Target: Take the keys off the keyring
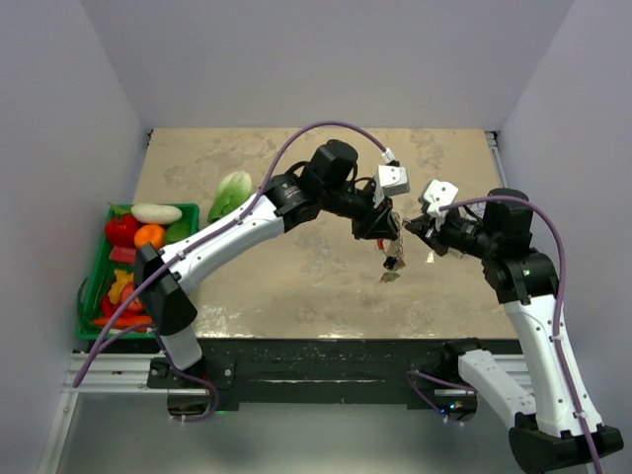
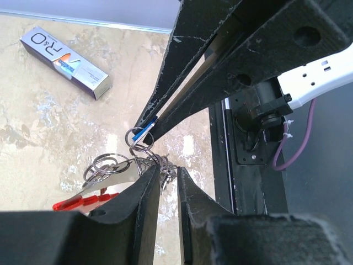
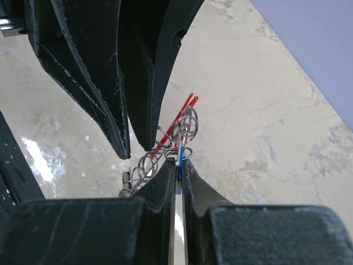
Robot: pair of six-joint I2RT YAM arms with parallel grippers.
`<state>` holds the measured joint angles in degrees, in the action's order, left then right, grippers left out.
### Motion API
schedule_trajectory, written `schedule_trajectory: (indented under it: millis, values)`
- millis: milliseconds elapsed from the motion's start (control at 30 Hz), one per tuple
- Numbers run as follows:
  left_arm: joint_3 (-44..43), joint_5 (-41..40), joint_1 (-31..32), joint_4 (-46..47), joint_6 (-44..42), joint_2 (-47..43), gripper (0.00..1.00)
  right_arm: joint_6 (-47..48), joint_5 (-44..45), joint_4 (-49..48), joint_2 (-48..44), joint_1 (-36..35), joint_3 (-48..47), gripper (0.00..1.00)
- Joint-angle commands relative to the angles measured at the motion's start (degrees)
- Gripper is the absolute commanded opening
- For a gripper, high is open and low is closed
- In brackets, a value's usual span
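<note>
Above the worktop (image 1: 296,286), left pincer (image 2: 168,172) is part open at the keyring (image 2: 105,165), right pincer (image 3: 177,163) pinching a blue key (image 3: 180,157); skewed pulling would risk a slip.

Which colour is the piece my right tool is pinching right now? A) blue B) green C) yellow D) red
A: the right wrist view shows a blue key clamped in the right tool, while the left tool is part open at the keyring.
</note>
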<state>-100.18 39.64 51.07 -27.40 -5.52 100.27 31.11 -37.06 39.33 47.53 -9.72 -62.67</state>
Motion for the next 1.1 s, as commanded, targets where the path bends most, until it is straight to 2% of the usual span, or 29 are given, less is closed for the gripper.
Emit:
schedule_trajectory:
  millis: [0, 200, 700, 1067]
  values:
    - [-2.65, -1.14, -0.27, 2.79, 0.42, -0.34, 0.24, -0.26, -2.05, -2.16, -1.21, 0.05, -0.61, 0.0]
    - [-2.56, -2.11, -0.18, 3.14, 0.68, 0.01, 0.25, -0.53, -2.4, -2.15, -1.21, 0.05, -0.69, 0.0]
    - [-3.09, -2.37, -0.18, 4.19, 3.76, 0.28, 0.37, -1.58, -1.7, -3.21, -1.21, 0.05, 0.01, 0.0]
    - [-2.74, -2.37, 0.26, 4.46, 3.59, 1.33, 0.36, -2.29, -2.14, -3.56, -0.42, -0.04, -0.61, 0.0]
